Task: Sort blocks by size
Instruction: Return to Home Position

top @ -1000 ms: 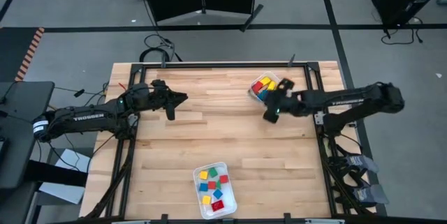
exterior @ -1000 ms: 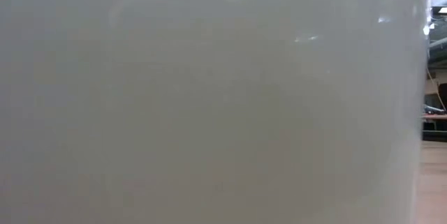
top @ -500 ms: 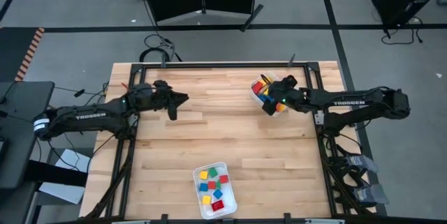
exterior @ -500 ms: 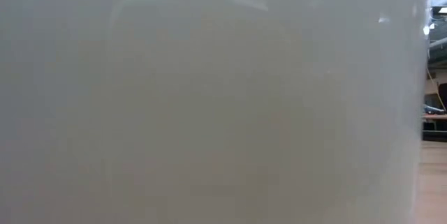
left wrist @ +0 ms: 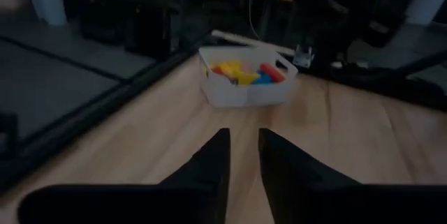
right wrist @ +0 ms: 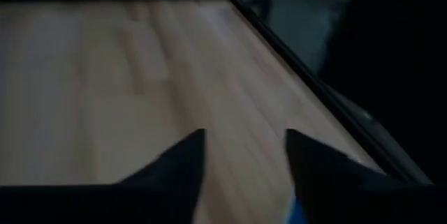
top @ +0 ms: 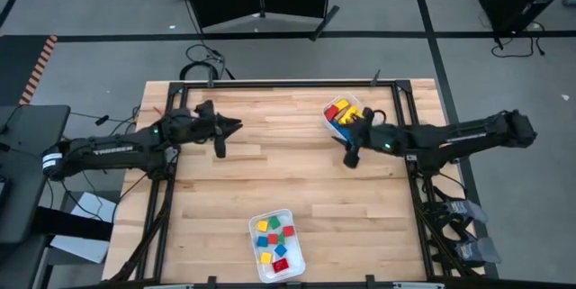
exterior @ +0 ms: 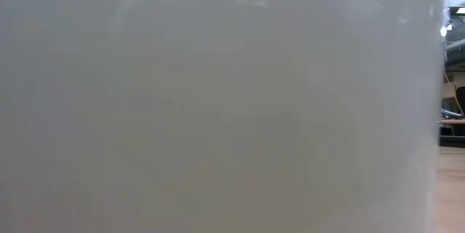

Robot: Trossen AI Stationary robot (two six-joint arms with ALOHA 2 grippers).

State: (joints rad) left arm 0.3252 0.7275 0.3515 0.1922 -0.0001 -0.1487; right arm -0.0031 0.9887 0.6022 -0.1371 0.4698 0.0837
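While the right claw (top: 349,158) hangs parted, bright blocks (left wrist: 241,74) fill white rectangular trays (left wrist: 244,95).

You are looking past the right end effector (right wrist: 244,135), whose two dark fingers (right wrist: 174,172) stand apart with nothing between them. Beyond them a pale wooden counter (right wrist: 105,63) runs away in long planks. A dark rail (right wrist: 307,77) borders one edge, with shadowed space past it. A blue sliver (right wrist: 299,211) beside one finger is too small to identify.

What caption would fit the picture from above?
Left pincer and right pincer hover empty over the wooden table; colourful wooden blocks lie in two white plastic trays.
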